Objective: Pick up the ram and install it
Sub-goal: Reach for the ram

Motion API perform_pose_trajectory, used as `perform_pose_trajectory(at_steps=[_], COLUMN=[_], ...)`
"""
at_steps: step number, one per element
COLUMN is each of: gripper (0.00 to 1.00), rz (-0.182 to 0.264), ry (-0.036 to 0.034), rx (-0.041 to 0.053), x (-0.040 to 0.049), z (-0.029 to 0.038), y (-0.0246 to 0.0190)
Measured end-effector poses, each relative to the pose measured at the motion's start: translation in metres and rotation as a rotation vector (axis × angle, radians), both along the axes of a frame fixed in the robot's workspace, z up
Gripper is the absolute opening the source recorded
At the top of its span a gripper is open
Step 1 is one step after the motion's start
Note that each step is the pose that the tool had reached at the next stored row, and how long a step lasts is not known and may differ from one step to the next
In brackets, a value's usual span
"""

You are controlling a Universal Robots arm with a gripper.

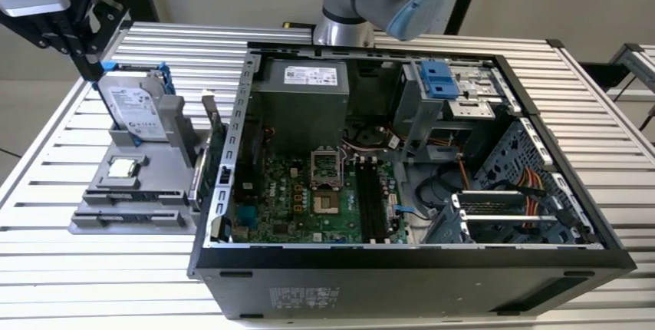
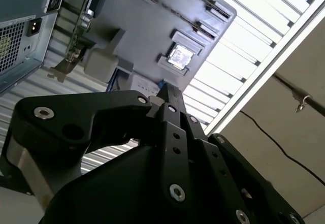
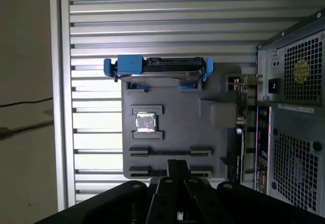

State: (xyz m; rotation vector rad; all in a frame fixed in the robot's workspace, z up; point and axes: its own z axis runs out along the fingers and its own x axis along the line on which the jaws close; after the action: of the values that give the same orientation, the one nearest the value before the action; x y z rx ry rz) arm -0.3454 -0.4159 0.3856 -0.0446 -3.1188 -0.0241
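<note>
gripper [image 1: 94,69]: upper body cut off | hard drive [image 1: 131,103] just below it: base hidden in tray [image 1: 153,186] | computer case [image 3: 294,107] beside gripper: whole in view

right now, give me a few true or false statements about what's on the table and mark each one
1. The computer case lies open on the slatted table. True.
2. The hard drive lies flat inside the case. False: it stands upright in the grey tray beside the case.
3. The end effector hangs above the grey tray, outside the case. True.
4. The tray is at the exterior view's right of the case. False: it is at the left.
5. A square chip sits in the tray. True.
</note>
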Motion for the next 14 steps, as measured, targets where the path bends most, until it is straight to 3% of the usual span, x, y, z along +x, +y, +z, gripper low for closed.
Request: perform_pose_trajectory(at_steps=[14], gripper=[0.00], rz=[0.000], ry=[0.0016], rx=[-0.0001], x=[0.0000], z=[-0.0016], y=[-0.0090])
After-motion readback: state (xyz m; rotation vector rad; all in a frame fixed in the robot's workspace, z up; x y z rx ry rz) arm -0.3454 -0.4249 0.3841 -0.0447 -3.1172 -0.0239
